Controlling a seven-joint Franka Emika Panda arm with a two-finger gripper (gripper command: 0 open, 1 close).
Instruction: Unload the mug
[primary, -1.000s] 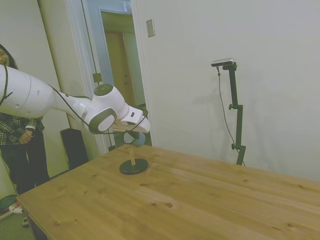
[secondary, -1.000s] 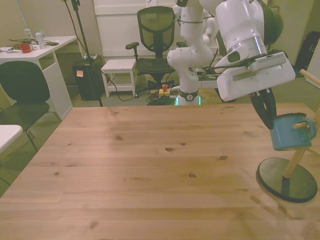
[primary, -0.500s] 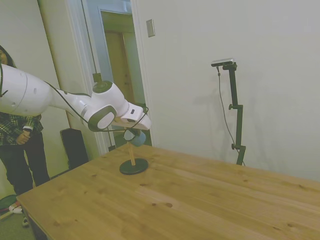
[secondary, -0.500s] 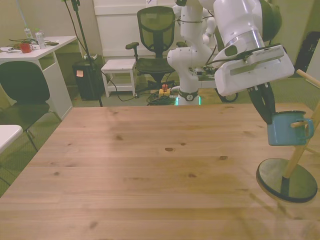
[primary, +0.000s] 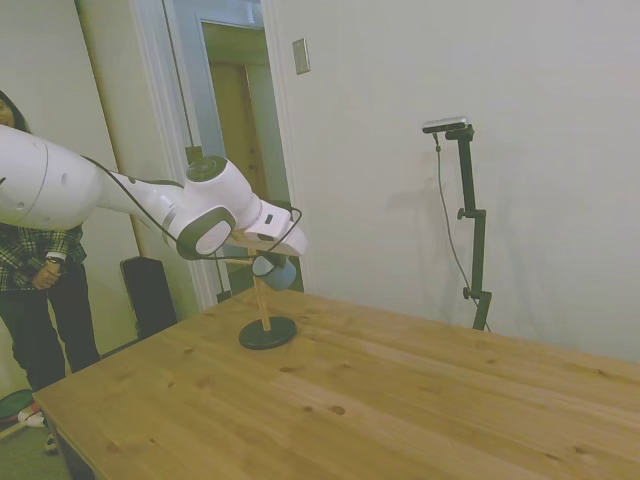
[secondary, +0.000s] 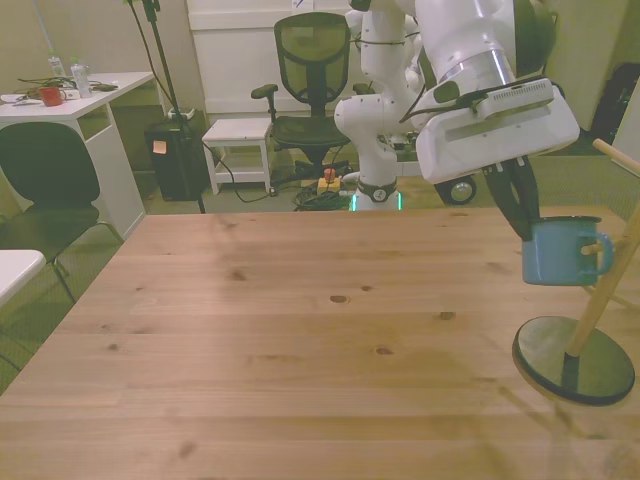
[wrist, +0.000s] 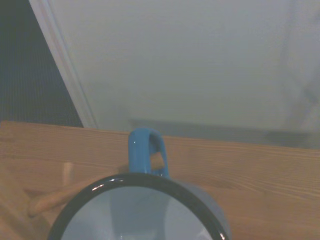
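So, the mug (secondary: 556, 252) has been shifted a bit over the last second: in the front view it was sitting lower and tilted at the right edge of the frame, hooked well onto the peg stand (secondary: 585, 340), and now it's been lifted slightly and slid toward the frame's centre, sitting pretty much level. The gripper (secondary: 520, 215) is clamped on the mug's rim, with the dark fingers (secondary: 514, 200) seen coming down onto the near wall of the cup, so the grasp looks solid. The handle hasn't been cleared off the peg yet, though. In the wrist view the blue handle loop (wrist: 146, 151) can be seen with the tip of a wooden peg poking through it, so only the last bit of the peg is left inside. In the side view the mug (primary: 276, 268) is hung up in the left-centre of the frame, just under the white wrist and right above the stand's round black base (primary: 267, 332) on the wooden table (primary: 400, 400). By the look of it, the unloading is most of the way there: a little more pull along the peg's line is probably needed before the mug can be carried off. If it's yanked sideways too soon, the stand could get tipped. A person (primary: 35, 270) is standing at the left edge of the side view.
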